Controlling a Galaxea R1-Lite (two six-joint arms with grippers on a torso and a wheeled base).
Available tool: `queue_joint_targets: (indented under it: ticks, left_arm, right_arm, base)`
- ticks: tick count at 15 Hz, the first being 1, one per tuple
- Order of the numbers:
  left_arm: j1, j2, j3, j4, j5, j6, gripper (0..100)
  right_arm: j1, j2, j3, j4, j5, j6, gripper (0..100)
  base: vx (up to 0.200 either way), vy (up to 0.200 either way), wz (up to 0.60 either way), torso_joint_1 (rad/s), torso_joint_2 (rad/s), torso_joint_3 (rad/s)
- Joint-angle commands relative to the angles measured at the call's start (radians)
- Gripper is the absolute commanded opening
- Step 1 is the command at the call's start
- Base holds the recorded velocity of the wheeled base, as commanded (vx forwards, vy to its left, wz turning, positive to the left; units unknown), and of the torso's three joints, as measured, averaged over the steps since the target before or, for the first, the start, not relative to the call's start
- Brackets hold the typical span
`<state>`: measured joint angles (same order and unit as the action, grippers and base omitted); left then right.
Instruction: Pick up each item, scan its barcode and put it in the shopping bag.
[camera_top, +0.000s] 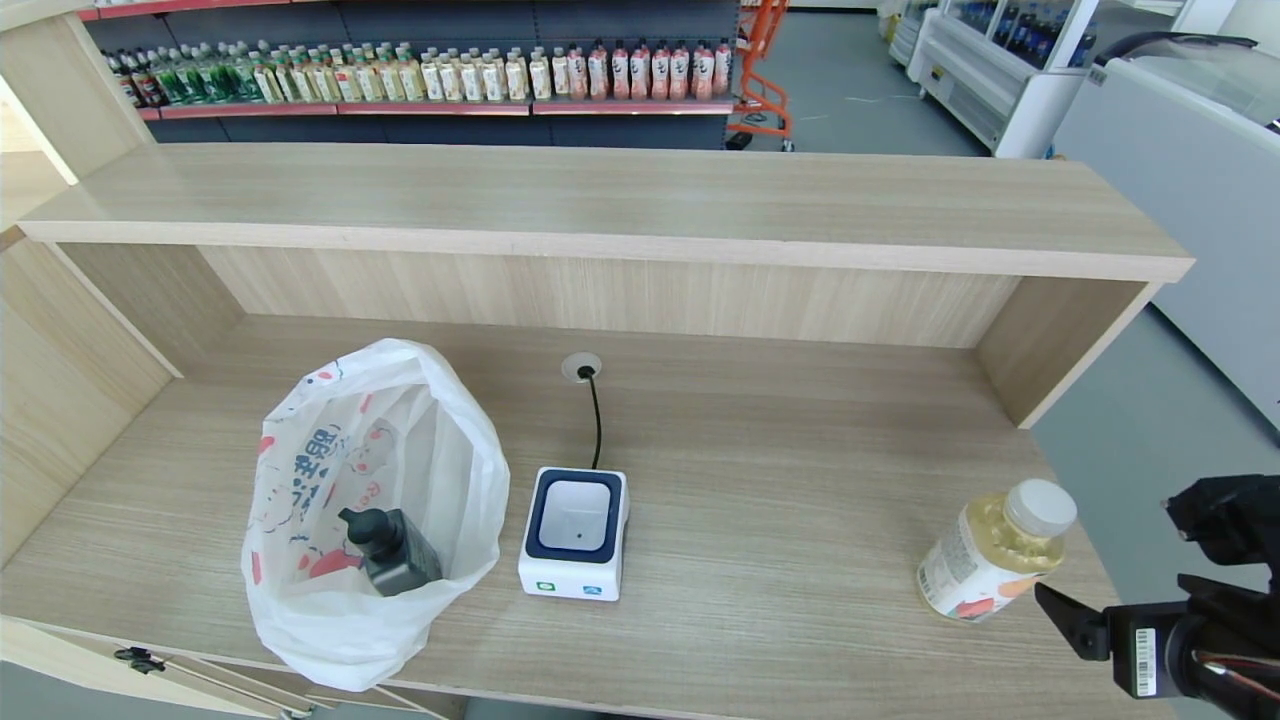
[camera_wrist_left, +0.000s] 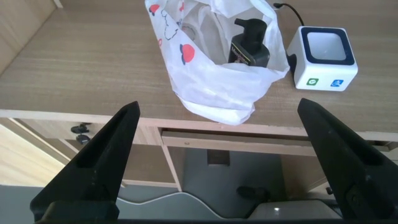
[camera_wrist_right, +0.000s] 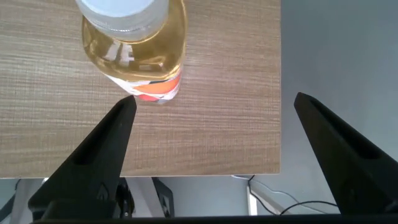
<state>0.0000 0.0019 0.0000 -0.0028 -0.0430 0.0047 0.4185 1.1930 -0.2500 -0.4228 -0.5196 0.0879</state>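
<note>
The counter (camera_top: 800, 480) is pale wood-grain board, smooth and matt with a faint sheen. At lower left, the shopping bag (camera_top: 300, 620) is thin, crinkled, translucent white plastic; the dark bottle (camera_top: 395, 560) inside looks like satin plastic. The scanner (camera_top: 570, 578) at centre is glossy white plastic with a glassy window. At lower right, the drink bottle (camera_top: 985, 565) is clear, shiny plastic with 1 smooth white cap (camera_top: 1040, 505).

Dark bottle (camera_top: 392, 553) inside shopping bag (camera_top: 300, 620)

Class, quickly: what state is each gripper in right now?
Left gripper: open, holding nothing.
Right gripper: open, holding nothing, near the bottle.
</note>
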Motion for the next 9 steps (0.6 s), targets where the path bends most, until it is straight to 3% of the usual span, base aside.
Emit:
queue_joint_targets:
  ticks: [1,9]
  left_arm:
    - [0.000,0.000,0.000,0.000,0.000,0.000,100]
    - [0.000,0.000,0.000,0.000,0.000,0.000,100]
  right_arm:
    - [0.023,0.085,0.001,-0.034,0.000,0.000,100]
    - [0.025,0.255,-0.008,-0.203,0.007,-0.014,100]
  base:
    - [0.000,0.000,0.00,0.000,0.00,0.000]
    - [0.000,0.000,0.00,0.000,0.00,0.000]
